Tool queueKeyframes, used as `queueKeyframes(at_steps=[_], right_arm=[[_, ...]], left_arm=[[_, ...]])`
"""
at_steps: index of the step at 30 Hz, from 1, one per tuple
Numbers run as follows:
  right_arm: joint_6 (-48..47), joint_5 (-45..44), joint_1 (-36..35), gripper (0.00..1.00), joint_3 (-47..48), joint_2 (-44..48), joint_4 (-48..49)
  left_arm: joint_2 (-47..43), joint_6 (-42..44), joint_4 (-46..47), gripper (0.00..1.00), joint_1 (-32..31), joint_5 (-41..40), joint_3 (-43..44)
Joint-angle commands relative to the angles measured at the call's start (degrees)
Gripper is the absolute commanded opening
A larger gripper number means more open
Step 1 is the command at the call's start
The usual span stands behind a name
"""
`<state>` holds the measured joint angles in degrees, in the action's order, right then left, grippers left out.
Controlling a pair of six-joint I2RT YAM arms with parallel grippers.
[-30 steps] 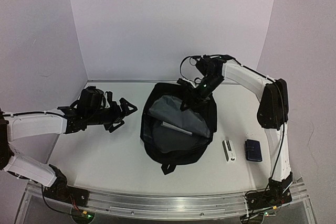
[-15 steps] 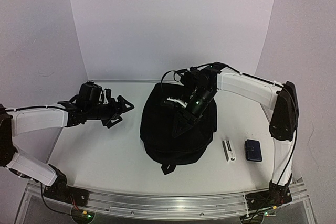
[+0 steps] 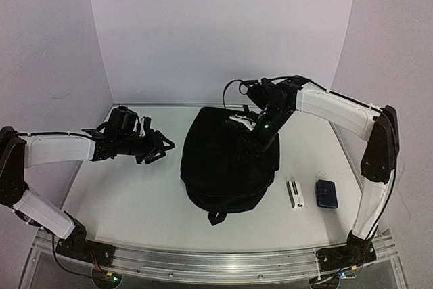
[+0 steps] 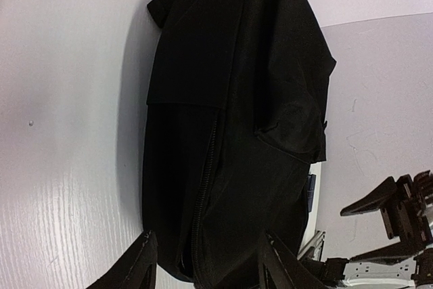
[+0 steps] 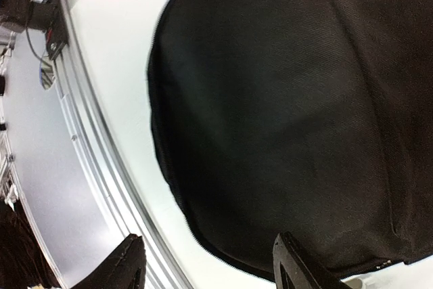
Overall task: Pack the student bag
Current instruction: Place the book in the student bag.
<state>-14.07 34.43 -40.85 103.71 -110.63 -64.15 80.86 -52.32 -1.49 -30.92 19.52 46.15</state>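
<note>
1. Top view, left side: my left gripper [image 3: 162, 148] hangs over bare table [image 3: 128, 194]. The student bag [image 3: 226, 167] sits straight ahead of its tips with a strip of table between them, so no contact. There's loads of room behind it and to both sides.
2. Top view, right side: my right gripper [image 3: 249, 148] is over the far part of the bag, tips angled down at the black fabric. I can't tell from here whether it's touching. Back toward its own base, a white pack [image 3: 295, 193] and a dark-blue case [image 3: 326, 193] lie just beside each other on the table, near the bag's edge but apart from it.
3. Left wrist view: both fingers [image 4: 143, 265] poke in at the bottom, spread apart with nothing between them. The bag fills the space ahead, lying closed, and its zip [image 4: 206, 167] runs away from the tips. There's open table off to one side of the bag.
4. Right wrist view: the fingers [image 5: 292, 265] are spread wide here too and holding nothing. The bag's rounded near edge curves right beyond them, then a band of table, then the aluminium rail [image 5: 101, 147] at the table edge. I honestly can't tell if the tips brush the fabric.
</note>
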Motion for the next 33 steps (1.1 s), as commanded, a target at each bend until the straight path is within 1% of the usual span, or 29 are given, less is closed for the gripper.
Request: queueKeyframes(at_steps=[1,2,4,5,7,13,18,19,22,24,26,31,33], right_arm=[[3.0,-1.8,6.9,0.64,-5.1,4.4,2.6],[3.5,-1.3,8.8,0.64,-6.6,5.2,3.0],[3.7,-1.4,11.5,0.64,-10.5,6.8,4.3],[3.8,-1.8,12.2,0.64,-12.5,7.5,5.2],[3.8,-2.1,13.1,0.64,-15.7,9.1,6.3],[4.6,-2.9,13.2,0.64,-22.2,10.9,9.4],[4.8,-0.4,13.1,0.67,-24.3,10.9,11.6],[4.6,0.8,13.0,0.67,-24.1,11.3,11.9],[3.9,2.0,10.7,0.69,-22.8,13.2,13.1],[3.0,-1.5,7.7,0.70,-21.0,13.7,13.3],[1.7,-4.5,4.3,0.70,-19.7,13.4,13.2],[-0.5,-11.1,-2.5,0.71,-17.3,11.9,14.9],[-0.8,-12.9,-4.3,0.72,-16.0,10.9,15.7]], left_arm=[[0.6,1.8,1.2,0.49,0.1,2.4,2.8],[0.7,2.0,1.0,0.50,0.1,2.8,2.9],[1.4,2.5,0.3,0.55,0.1,2.8,3.2],[1.9,2.6,0.1,0.58,0.1,2.8,3.3],[3.0,2.9,-0.1,0.61,0.0,3.5,3.5],[5.5,2.6,1.2,0.57,-0.6,5.3,3.2],[8.7,2.7,1.2,0.59,-2.2,6.6,4.4],[9.2,2.6,1.2,0.58,-2.5,6.7,4.8],[10.6,2.0,3.2,0.49,-3.2,7.1,5.3],[11.5,1.1,4.7,0.41,-3.3,8.4,5.3],[11.7,0.1,6.5,0.29,-3.4,9.2,5.3],[9.8,-1.7,7.7,0.07,-3.8,9.2,5.2],[8.3,-2.5,8.0,0.02,-3.8,9.1,5.0]])
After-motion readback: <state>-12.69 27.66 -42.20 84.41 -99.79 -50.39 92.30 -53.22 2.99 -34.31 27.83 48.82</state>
